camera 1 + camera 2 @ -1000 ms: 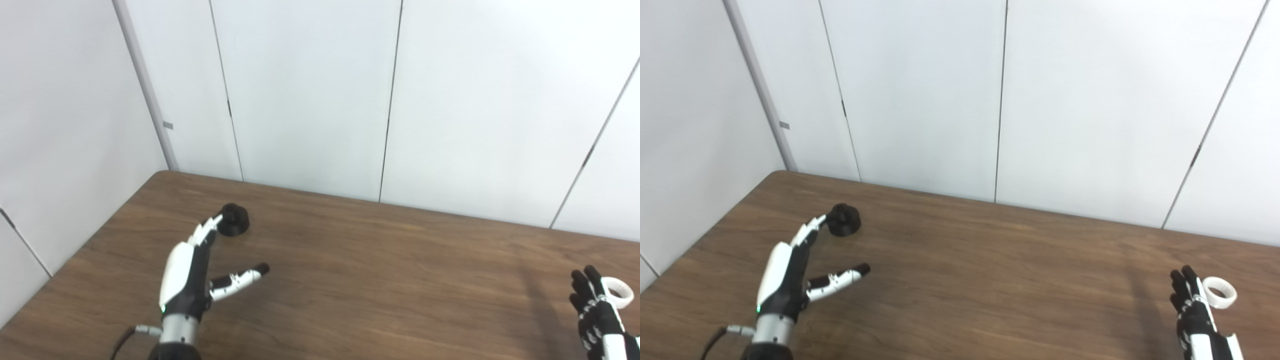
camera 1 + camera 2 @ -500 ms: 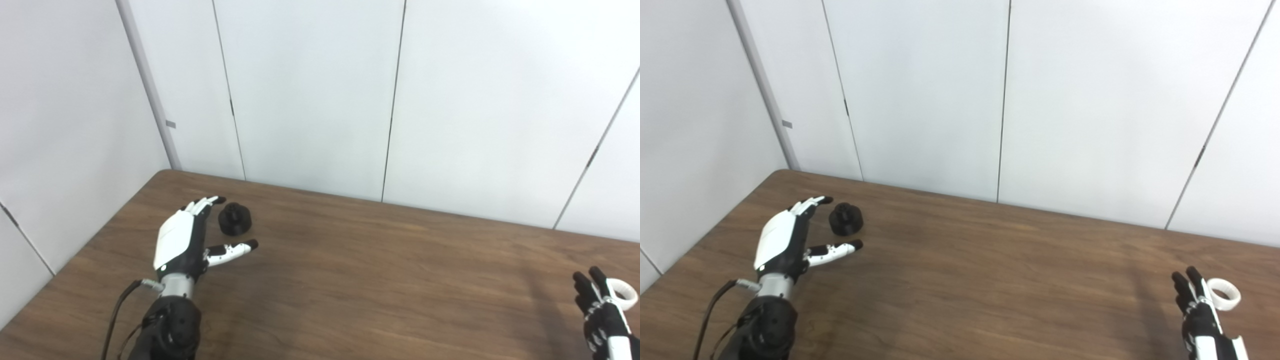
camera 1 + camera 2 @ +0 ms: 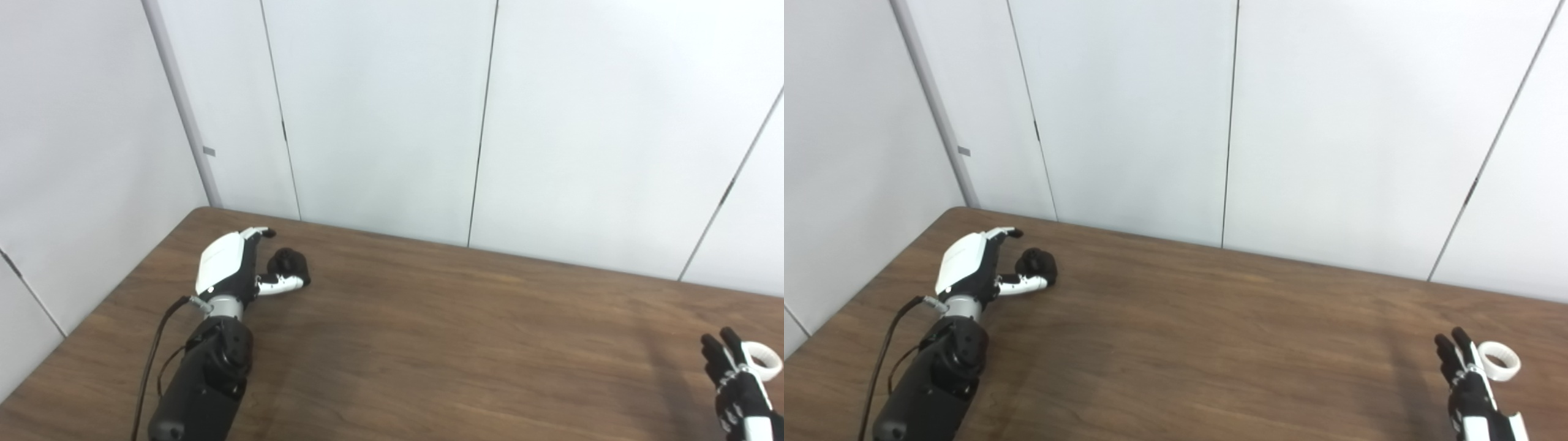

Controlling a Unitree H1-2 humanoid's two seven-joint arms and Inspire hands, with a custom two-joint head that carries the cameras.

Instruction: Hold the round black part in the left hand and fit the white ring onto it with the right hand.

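Counter (image 3: 465,343) of brown wood grain fills the lower half of the left eye view, backed by white wall panels (image 3: 380,110) that meet at a corner on the left. The left hand (image 3: 229,269) lies near that far left corner at the end of a dark forearm, white back uppermost, its fingers reaching past the far side of the round black part (image 3: 291,262) and its thumb lying along the near side; the hand is cupped around the part, spread and not clamped, and whether the thumb touches the part cannot be told here. The part stands on the counter. At the lower right edge the right hand (image 3: 732,380) is open and empty, its dark fingers straight and pointing away from the robot, with the white ring (image 3: 765,360) lying flat on the counter just beside the fingertips on their right. In the right eye view the same layout shows a little shifted: the left hand (image 3: 971,269) brackets the round black part (image 3: 1036,262) between fingers behind and thumb in front, a thin cable trailing from the wrist down the forearm. The right hand (image 3: 1467,380) stands with fingers apart and holding nothing, and the white ring (image 3: 1499,361) rests close to its fingertips, not touching them, well apart from the black part across the counter (image 3: 1213,355).
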